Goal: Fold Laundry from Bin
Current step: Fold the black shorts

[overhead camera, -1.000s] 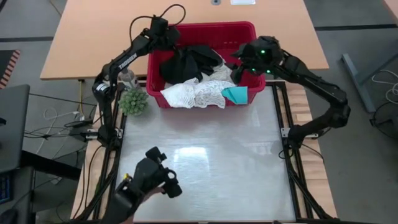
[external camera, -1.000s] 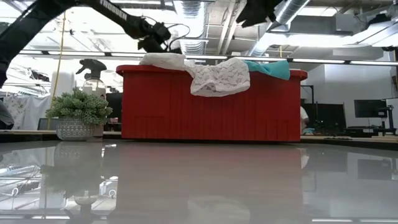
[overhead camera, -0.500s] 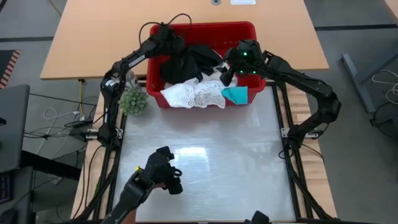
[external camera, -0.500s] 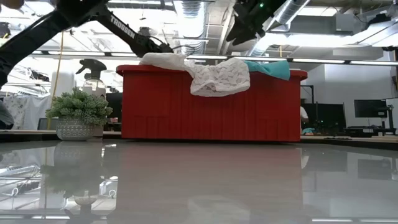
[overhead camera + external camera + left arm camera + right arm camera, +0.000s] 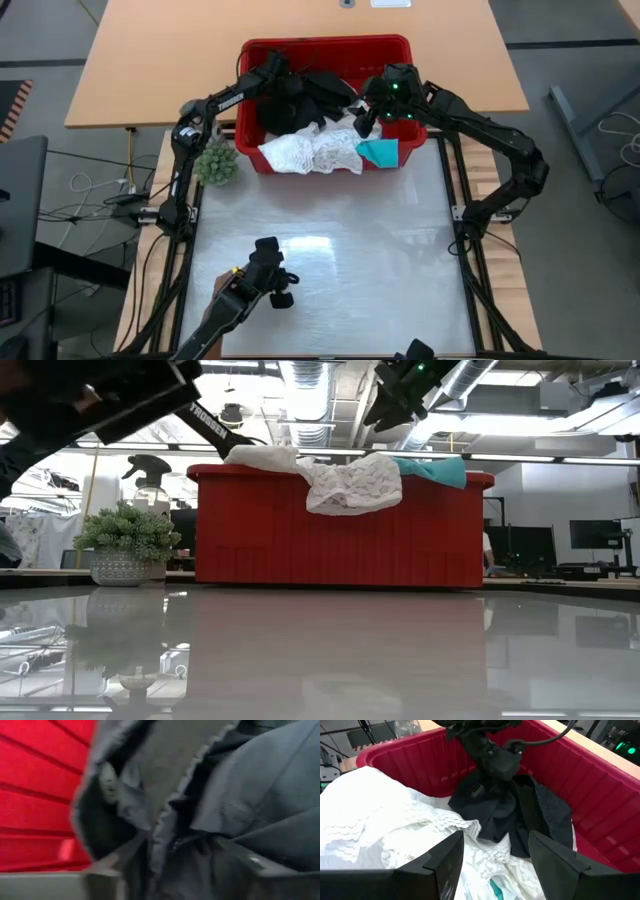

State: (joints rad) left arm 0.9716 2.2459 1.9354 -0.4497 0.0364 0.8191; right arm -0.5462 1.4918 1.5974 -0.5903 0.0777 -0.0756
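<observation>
The red bin (image 5: 325, 42) stands at the table's far side. A black garment (image 5: 318, 95) lies heaped inside it. A white lacy garment (image 5: 310, 152) and a teal one (image 5: 380, 152) hang over its near rim. My left gripper (image 5: 283, 88) is down inside the bin's left half, open and sunk into the black garment (image 5: 250, 785). My right gripper (image 5: 372, 115) hovers open above the bin's right half, over white lace (image 5: 380, 820), touching nothing. My left gripper (image 5: 177, 865) is pushed into the top of the black heap (image 5: 480, 792), slanting down from the bin's left side. A bunched fold of the cloth (image 5: 170, 825) stands between its two spread fingers (image 5: 107, 870). The garment rests in the bin.
A small green plant (image 5: 215, 162) in a pot and a spray bottle (image 5: 150, 480) stand left of the bin. A dark jointed device (image 5: 262, 282) reaches in over the table's near left edge. The shiny table top (image 5: 340, 230) stretches in front of the bin.
My left gripper has gone down into the bin onto the black garment, rolling as it sank. My right gripper has shifted a little toward the bin's middle and down, then held still. The dark device at the near edge has moved right.
</observation>
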